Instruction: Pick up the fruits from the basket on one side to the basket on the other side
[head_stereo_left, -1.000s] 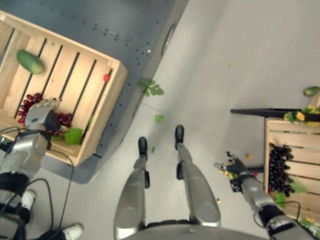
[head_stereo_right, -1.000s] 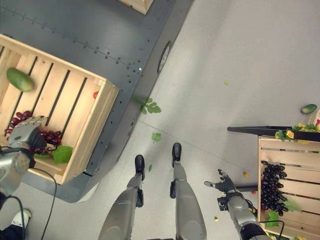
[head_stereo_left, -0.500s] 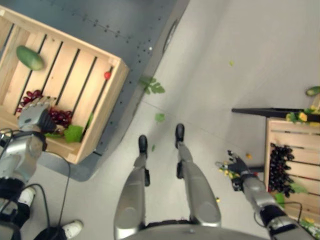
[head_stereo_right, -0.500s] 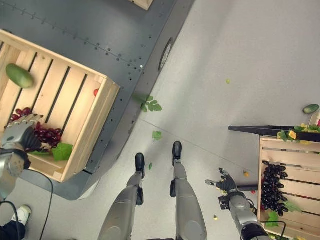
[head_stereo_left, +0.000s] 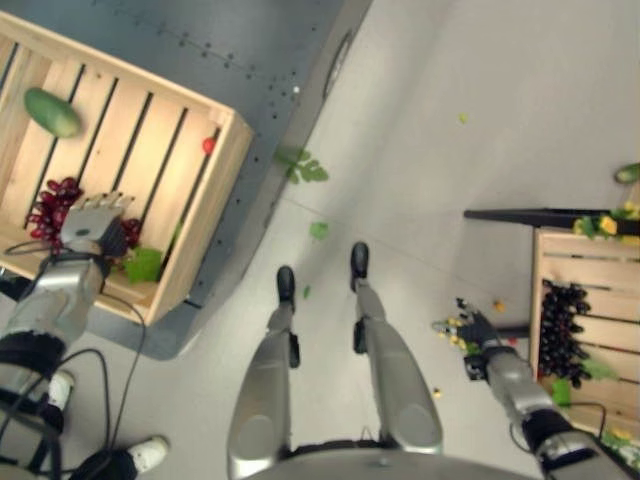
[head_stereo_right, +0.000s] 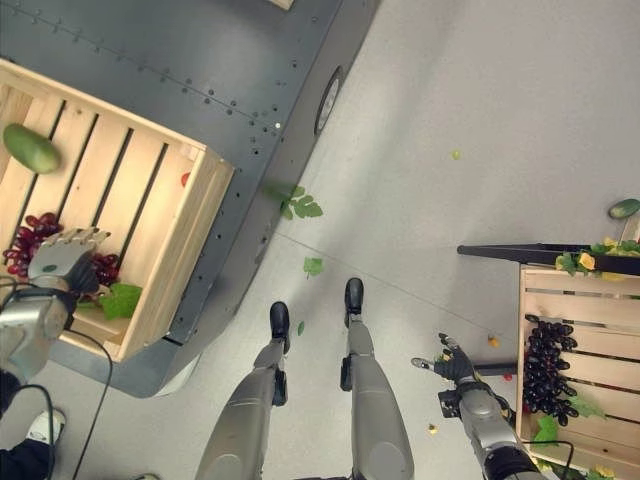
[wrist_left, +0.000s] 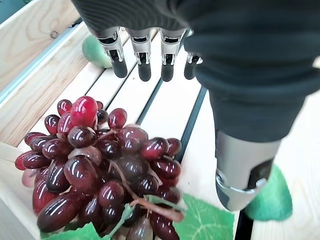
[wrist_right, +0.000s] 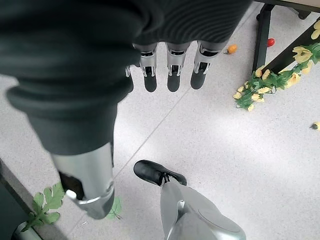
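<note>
Grey floor (head_stereo_right: 480, 150): scattered green leaves (head_stereo_right: 298, 207), small orange fruit (head_stereo_right: 493, 341), perhaps

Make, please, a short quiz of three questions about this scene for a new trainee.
1. True or false: the left robot hand already grips the red grapes.
2. What lies in the right crate? A) dark grapes B) a banana C) a melon
3. Fill in: the right robot hand hangs over the ____.

Key:
1. False; its fingers are straight above the bunch in the left crate.
2. A, the dark grapes.
3. floor.
</note>
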